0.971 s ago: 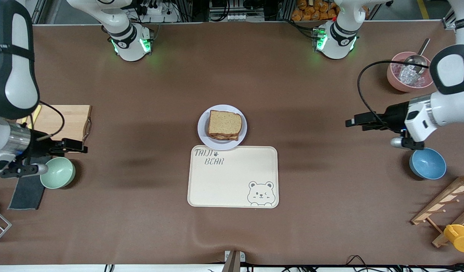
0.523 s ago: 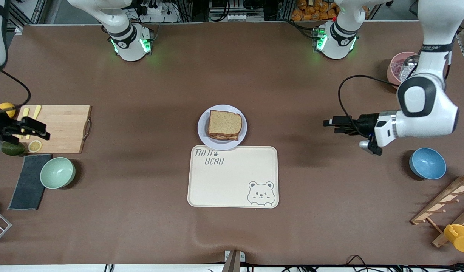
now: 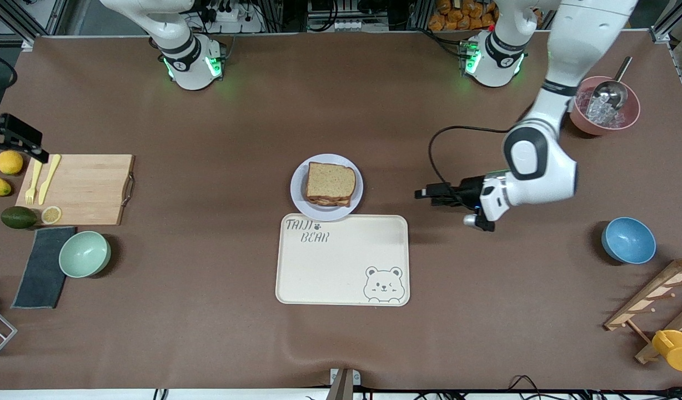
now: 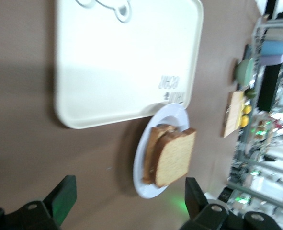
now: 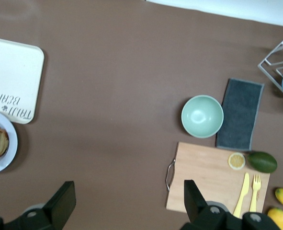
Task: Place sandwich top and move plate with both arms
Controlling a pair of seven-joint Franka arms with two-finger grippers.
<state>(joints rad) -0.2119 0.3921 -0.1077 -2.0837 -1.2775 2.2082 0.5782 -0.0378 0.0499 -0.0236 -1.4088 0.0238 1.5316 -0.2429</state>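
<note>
Sandwich top (image 3: 331,180) sits on the stack, crust edges roughly square with the layers under it; filling shows at the 6 o'clock edge in the front view. Placing step looks done.

Plate (image 3: 299,197) carries the whole sandwich. It rests on the surface at 12 o'clock of the tray (image 3: 341,266), its rim touching or slightly overlapping the tray's edge. The left wrist view shows the same contact; cannot tell whether the rim rides on the tray lip. Plate not lifted, nothing gripping it. Move step not yet begun, by my reading.

Left gripper (image 3: 432,193): in the air over bare surface at about 3 o'clock of the plate, pointing toward it, apart from the rim. Jaws wide, empty; both fingers (image 4: 62,196) frame the plate in the left wrist view.

Right gripper (image 3: 10,135): at the frame edge toward the right arm's end of the surface, over the area near the cutting board (image 3: 85,189), well apart from the plate. Jaws wide, empty in its wrist view, which looks down on the green bowl (image 5: 202,116) and board.

Remaining, as judged:
- both grippers to reach the plate rim, presumably at 3 and 9 o'clock;
- close on the rim, lift level, carry together.

Destination not stated; the tray is the likely target, a guess only. Risk: tilt of the plate could slide the top slice off.
</note>
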